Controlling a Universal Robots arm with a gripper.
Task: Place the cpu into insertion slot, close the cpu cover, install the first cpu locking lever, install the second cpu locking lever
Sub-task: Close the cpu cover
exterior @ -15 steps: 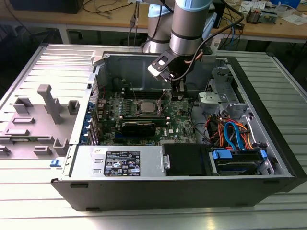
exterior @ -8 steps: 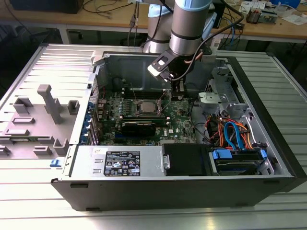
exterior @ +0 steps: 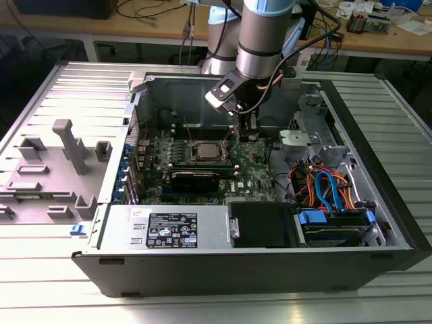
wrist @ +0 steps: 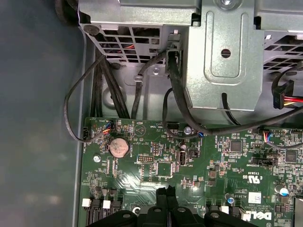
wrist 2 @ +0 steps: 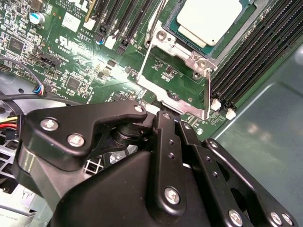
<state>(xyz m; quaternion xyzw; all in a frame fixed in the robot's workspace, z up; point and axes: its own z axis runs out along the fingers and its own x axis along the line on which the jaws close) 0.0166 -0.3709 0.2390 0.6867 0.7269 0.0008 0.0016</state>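
A: Starting near: what of the pincer (wrist: 165, 197)?

B: Seems closed, tips pressed together, with nothing seen between. Hanging low over the green board (wrist: 156, 156), near the slot (exterior: 192, 152).

A: And where to find the cpu (wrist 2: 208, 19)?

B: Lying flat inside the slot, silver top up. Seems clear of the open cover (wrist 2: 187, 47), but hard to say whether fully down.

A: How to handle it, probably?

B: Judging it light and stiff but fragile. Better to take it by two opposite edges and never press hard on top. Expecting a thin, springy cover and a smooth wire lever (wrist 2: 209, 94), easy to slip from.

A: And farther away?

B: Seeing the open case (exterior: 270, 266), resting on the ribbed tabletop (exterior: 216, 310).
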